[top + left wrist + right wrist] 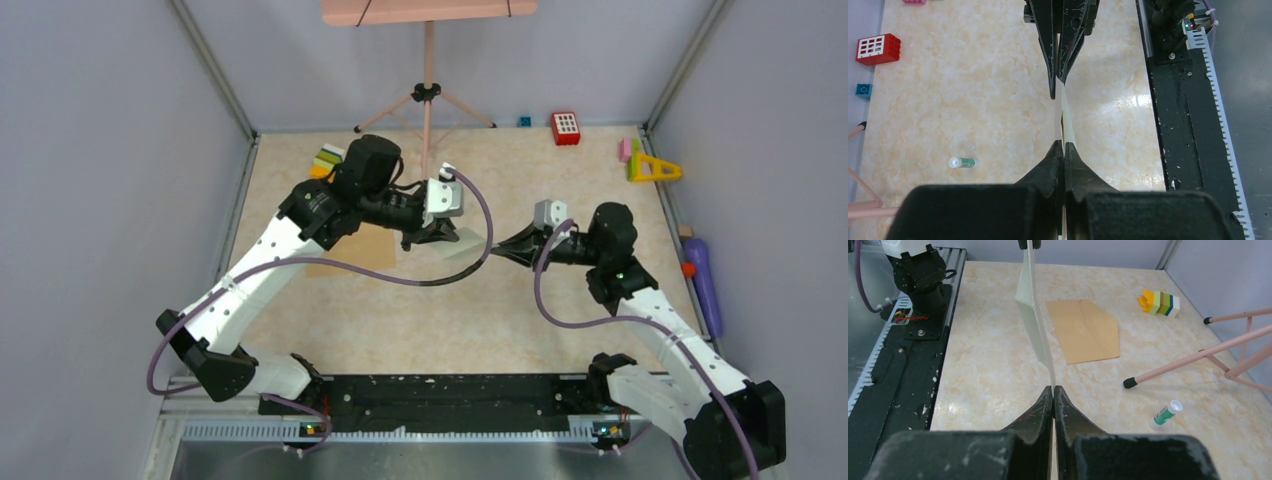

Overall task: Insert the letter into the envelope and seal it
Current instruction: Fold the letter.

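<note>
The letter [466,245], a pale cream sheet, hangs in the air between my two grippers, edge-on in the left wrist view [1066,120] and slanted in the right wrist view [1032,315]. My left gripper [437,236] is shut on its left end [1063,145]. My right gripper [503,250] is shut on its right end [1053,388]. The brown envelope [352,252] lies flat on the table under the left arm, partly hidden by it. In the right wrist view the envelope [1088,330] lies with its flap open, to the right of the letter.
A glue stick [1164,414] [962,162] lies on the table. A pink tripod [427,95] stands at the back. Toy blocks sit at the back: a red one [565,128], a yellow-green stack [328,158], a yellow triangle [652,167]. A purple object [703,282] lies at the right edge.
</note>
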You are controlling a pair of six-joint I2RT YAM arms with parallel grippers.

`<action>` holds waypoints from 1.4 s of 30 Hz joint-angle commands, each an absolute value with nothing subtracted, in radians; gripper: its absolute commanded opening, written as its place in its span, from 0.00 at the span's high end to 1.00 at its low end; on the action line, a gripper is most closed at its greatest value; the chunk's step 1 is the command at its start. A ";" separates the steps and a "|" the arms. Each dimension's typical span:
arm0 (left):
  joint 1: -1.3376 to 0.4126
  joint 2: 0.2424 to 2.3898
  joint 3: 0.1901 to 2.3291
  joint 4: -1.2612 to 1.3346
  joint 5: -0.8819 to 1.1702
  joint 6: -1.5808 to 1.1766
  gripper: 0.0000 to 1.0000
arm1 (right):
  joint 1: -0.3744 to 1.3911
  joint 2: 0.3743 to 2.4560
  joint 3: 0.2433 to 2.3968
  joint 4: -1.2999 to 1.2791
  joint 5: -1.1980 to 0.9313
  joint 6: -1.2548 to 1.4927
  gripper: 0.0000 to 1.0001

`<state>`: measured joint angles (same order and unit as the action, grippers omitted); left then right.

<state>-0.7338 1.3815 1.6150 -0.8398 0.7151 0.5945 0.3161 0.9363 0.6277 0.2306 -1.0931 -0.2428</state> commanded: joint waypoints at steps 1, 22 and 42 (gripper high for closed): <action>-0.725 1.346 1.647 -0.826 0.753 0.599 1.00 | 0.306 0.935 0.637 0.249 -1.104 -0.258 1.00; -0.726 1.460 1.616 -0.787 0.847 0.557 1.00 | 0.305 0.913 0.631 0.316 -1.188 -0.193 0.50; -0.677 1.380 1.654 -0.695 0.748 0.475 0.02 | 0.301 0.910 0.638 0.341 -1.223 -0.117 1.00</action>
<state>-0.7063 1.4628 1.6047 -0.7551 0.7532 0.4957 0.3111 0.9169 0.6277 0.2470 -1.2488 -0.1963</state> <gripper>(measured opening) 0.965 0.003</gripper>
